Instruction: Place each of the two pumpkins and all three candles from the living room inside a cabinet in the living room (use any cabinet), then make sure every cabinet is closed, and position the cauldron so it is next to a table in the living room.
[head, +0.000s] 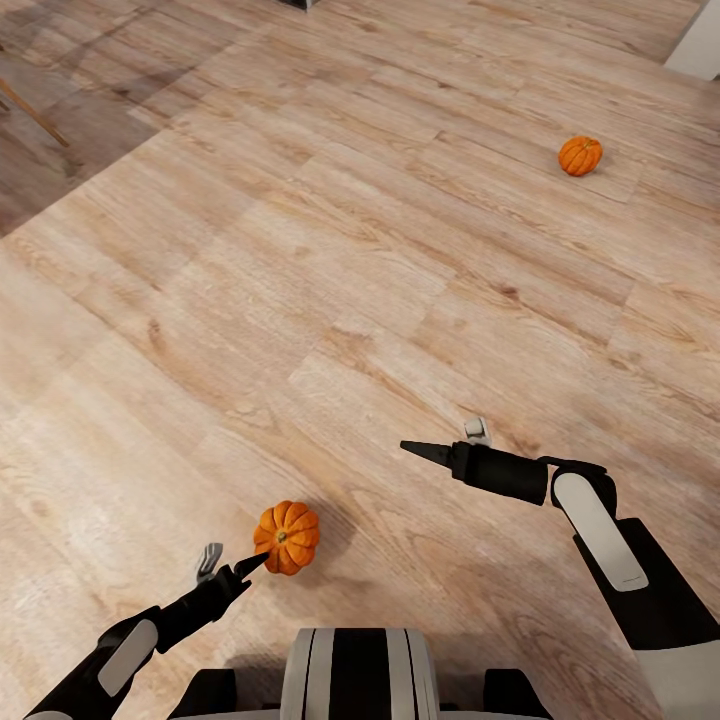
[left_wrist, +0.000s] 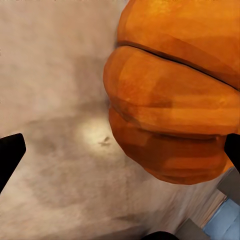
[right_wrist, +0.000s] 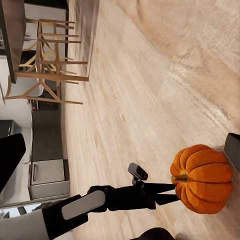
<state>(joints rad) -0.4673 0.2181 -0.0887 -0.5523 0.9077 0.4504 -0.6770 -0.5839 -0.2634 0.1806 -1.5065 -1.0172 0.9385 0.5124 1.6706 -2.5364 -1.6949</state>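
One orange pumpkin sits on the wood floor just in front of my base. My left gripper is open and low beside it, its dark fingertip touching or nearly touching the pumpkin's near-left side. In the left wrist view the pumpkin looms large, mostly toward one finger. My right gripper hovers open and empty to the right, and its camera looks at the same pumpkin and the left arm. A second pumpkin lies far off at the right. Cabinet, candles and cauldron are out of view.
Open plank floor stretches between the two pumpkins. A white furniture corner shows at the far right, and a wooden leg on darker floor at the far left. The right wrist view catches wooden chairs and a grey kitchen unit.
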